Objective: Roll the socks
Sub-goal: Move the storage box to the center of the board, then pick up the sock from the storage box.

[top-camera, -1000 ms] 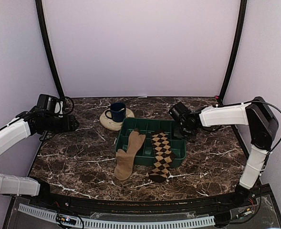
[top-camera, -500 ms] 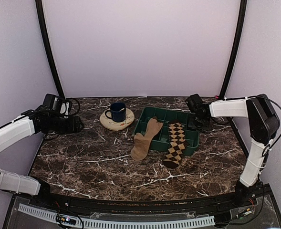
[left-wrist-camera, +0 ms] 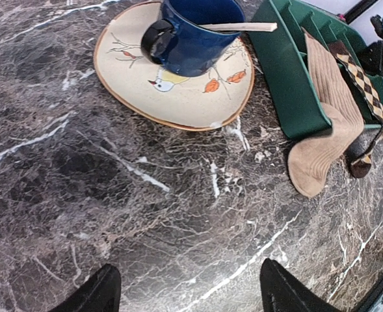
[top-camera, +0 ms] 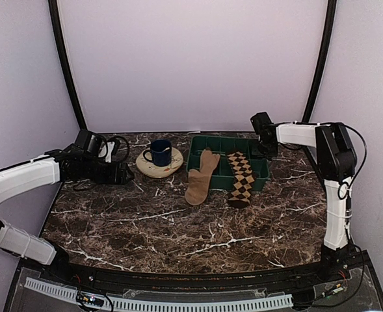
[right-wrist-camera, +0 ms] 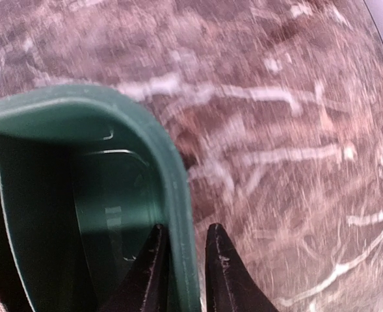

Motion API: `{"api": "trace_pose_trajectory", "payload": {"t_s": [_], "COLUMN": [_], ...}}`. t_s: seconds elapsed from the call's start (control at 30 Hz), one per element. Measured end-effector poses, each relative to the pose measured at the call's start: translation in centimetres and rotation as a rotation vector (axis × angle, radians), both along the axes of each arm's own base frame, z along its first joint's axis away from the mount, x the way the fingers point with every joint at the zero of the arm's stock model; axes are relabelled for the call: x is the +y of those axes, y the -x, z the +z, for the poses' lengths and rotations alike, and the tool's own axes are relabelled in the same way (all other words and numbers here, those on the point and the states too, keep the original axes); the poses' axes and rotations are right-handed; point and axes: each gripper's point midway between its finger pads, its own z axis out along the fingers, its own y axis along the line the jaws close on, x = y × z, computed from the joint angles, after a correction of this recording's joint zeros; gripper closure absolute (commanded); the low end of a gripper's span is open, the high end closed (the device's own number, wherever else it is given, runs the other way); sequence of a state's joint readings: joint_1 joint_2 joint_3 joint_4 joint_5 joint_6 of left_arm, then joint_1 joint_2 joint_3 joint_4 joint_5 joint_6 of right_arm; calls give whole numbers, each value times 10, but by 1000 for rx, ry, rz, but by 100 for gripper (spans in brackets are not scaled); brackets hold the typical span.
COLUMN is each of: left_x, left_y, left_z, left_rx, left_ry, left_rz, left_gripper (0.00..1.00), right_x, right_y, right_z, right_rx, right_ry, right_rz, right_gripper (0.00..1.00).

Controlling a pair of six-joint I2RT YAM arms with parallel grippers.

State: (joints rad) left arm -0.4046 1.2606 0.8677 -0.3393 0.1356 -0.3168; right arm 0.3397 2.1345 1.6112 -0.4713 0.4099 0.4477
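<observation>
Tan sock (top-camera: 201, 177): plain beige, unrolled, long and flat; just right of the top view's centre; upper part lies in the green tray (top-camera: 261, 175), foot end draped over its front rim onto the worktop (top-camera: 145, 221).
Argyle sock (top-camera: 242, 179): dark brown with tan-and-black diamonds, unrolled, straight; just right of the tan one, not touching it; draped likewise.

Both arms wear smooth white shells on their long links, with black housings at the joints and wrists. The left arm (top-camera: 22, 182) ends in a black wrist block, and a looped cable (top-camera: 113, 140), also black, lies beside it. The right arm (top-camera: 302, 134) has a dark elbow housing (top-camera: 334, 153) with a thin cable (top-camera: 364, 146) arching off it. The left jaws show two rounded black fingertips (left-wrist-camera: 103, 294). The right jaws show two slim, faintly glossy black fingers (right-wrist-camera: 222, 270).
</observation>
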Motion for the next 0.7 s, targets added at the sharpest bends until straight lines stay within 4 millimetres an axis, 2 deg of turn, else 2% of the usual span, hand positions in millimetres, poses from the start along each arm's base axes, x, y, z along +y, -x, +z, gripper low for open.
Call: {"api": "trace_pose_trajectory", "payload": {"t_s": [0.37,0.47,0.7], "left_x": [-65,-88,-141], "left_y": [1,5,16], "left_z": [-20,-26,-41], "left_rx": [6,1,-27], "left_ry": [11,5,-43], "left_rz": [-164,-214,-330], "left_gripper": [22,21,20], "right_x": [11,10,6], "right_y": [-66,-77,-92], "right_z": [8,11,28], "right_rx": [-62,-76,-131], "right_ry": [-15,-20,-41], "right_rz": [43,38,32], "right_gripper": [80,74,52]}}
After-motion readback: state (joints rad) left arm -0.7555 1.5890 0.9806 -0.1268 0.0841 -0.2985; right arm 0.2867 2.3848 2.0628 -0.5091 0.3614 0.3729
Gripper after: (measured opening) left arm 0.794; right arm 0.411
